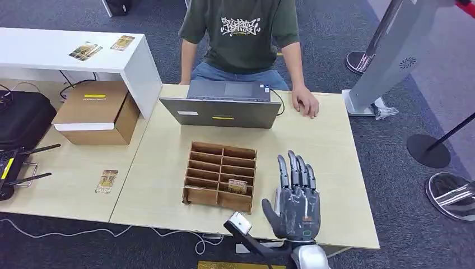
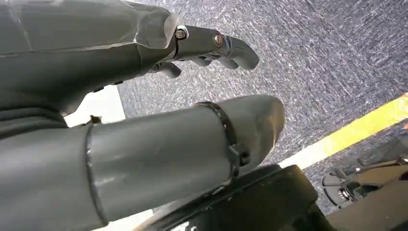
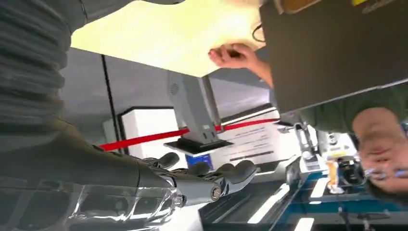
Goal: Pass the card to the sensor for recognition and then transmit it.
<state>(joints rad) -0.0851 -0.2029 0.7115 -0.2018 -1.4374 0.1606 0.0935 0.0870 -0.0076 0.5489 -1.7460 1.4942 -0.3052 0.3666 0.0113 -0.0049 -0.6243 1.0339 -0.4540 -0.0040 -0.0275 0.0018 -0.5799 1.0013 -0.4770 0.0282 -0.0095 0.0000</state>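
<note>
Clearly the light wooden table (image 1: 168, 162) is carrying everything that matters, with a person (image 1: 241, 33) sitting behind a laptop (image 1: 221, 109) at its far edge. Nearer the robot, the wooden slotted organizer (image 1: 219, 175) is holding the card (image 1: 238, 186) in a slot on its right side. To fetch it cleanly, the hand should be coming down over that slot and pinching the card's exposed top edge, lifting straight up, I judge. The right hand (image 1: 296, 196) is hovering just beside the organizer, upright, fingers extended and spread, holding nothing. The left hand (image 2: 159, 110) is hanging over carpet, fingers loosely curled, thumb apart, gripping nothing.
</note>
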